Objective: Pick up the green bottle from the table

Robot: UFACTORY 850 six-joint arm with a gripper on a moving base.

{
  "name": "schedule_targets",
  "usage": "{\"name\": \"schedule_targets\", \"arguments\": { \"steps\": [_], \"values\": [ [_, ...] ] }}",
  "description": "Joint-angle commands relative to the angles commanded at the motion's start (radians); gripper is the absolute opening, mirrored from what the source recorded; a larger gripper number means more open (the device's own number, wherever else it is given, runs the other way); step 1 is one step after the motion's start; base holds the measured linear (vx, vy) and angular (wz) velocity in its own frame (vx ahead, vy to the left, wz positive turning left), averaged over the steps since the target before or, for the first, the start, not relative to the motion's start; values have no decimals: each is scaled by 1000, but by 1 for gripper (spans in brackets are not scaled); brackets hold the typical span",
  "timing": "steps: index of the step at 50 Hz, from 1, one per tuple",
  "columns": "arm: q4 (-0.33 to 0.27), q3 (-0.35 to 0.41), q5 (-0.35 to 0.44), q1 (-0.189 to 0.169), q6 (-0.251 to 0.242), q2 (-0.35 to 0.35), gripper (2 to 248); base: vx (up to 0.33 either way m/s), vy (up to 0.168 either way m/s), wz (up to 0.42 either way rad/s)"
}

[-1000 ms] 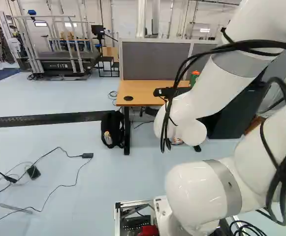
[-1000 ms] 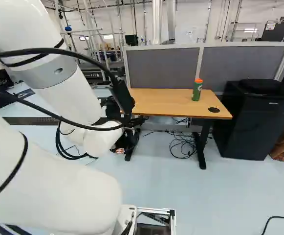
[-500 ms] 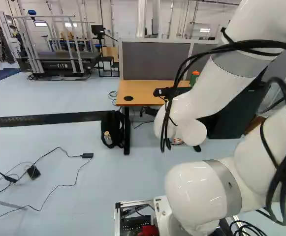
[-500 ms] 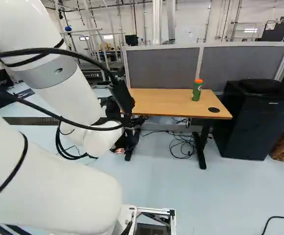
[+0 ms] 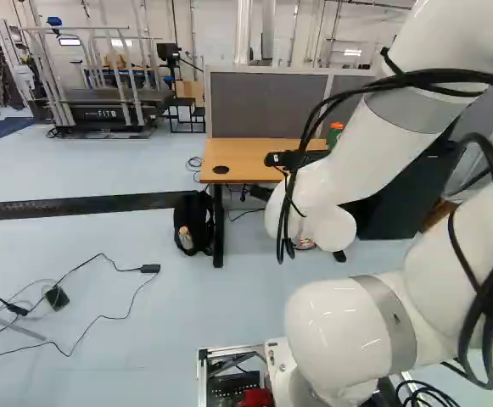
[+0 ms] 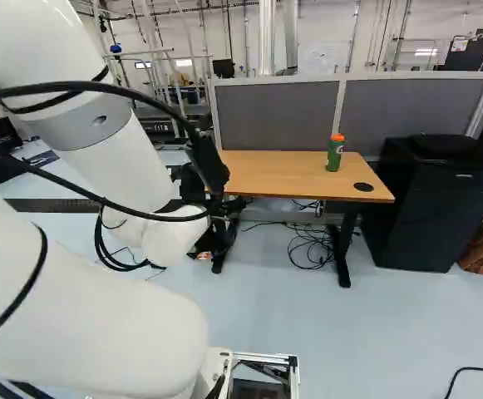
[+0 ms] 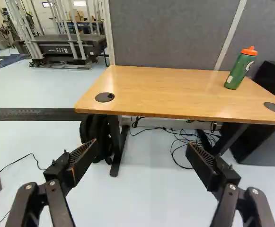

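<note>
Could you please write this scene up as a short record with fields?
target: green bottle, upright, orange lid
support: wooden table
tool: gripper open, holding nothing
behind table: grey partition
on floor by table leg: black bag
beside table: black cabinet, at the right of the right base view

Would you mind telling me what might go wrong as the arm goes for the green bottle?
The open black gripper faces the front edge of the wooden desk, so driving straight ahead might strike it. The green bottle with the orange lid stands well to one side of the gripper, so a skewed approach could tip it. The loose black cables along the white arm might snag.
</note>
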Motion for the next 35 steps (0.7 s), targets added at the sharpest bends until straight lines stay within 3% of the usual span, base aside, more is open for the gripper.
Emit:
{"name": "schedule_targets", "arguments": {
  "steps": [35],
  "values": [
    [0,0,0,0,0,0,247,125,-29,-18]
  ]
}}
